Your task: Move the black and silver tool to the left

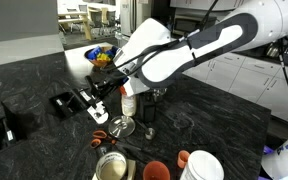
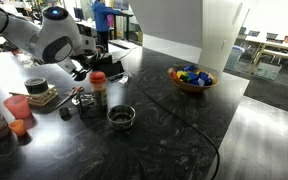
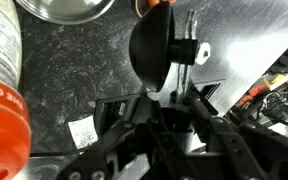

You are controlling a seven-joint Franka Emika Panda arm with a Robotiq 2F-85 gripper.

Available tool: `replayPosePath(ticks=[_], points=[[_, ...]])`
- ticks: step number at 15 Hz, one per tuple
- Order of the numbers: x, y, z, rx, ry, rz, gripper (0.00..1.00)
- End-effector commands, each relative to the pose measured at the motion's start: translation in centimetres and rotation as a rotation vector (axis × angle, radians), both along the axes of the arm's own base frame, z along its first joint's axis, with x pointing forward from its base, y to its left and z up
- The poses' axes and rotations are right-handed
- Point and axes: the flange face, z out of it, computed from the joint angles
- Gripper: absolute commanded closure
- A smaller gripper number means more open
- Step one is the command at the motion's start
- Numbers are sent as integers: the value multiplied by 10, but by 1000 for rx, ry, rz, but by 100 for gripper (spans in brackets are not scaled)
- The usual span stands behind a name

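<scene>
Bright, even indoor light falls on the dark marbled table (image 2: 184,130) in both exterior views. Both are small and soft, so fine detail is lost. A pale sheen lies toward the table's far edge, and a white panel (image 2: 169,25) beyond it is blown out. In the wrist view, the gripper (image 3: 172,108) is a dark, unfocused mass, the orange-capped bottle (image 3: 2,110) is blurred, and glare whitens the surface.

On my feed the black and silver tool (image 3: 156,50) had a glossy black body and a bright metal end. The countertop (image 2: 184,130) looked like polished, veined dark stone. The small bowl (image 2: 120,117) was shiny metal, and the arm (image 1: 234,35) had a smooth white plastic shell.
</scene>
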Motion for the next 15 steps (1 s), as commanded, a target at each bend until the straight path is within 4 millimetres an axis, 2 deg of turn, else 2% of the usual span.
replayPosePath(ticks=[1,4,6,9,15], points=[[26,-18,2,96,29,-165,90],[45,-41,-15,133,90,-329,90],[55,-45,-22,181,118,-407,90],[64,-38,-33,239,158,-462,90],[67,-19,-45,252,180,-477,90]])
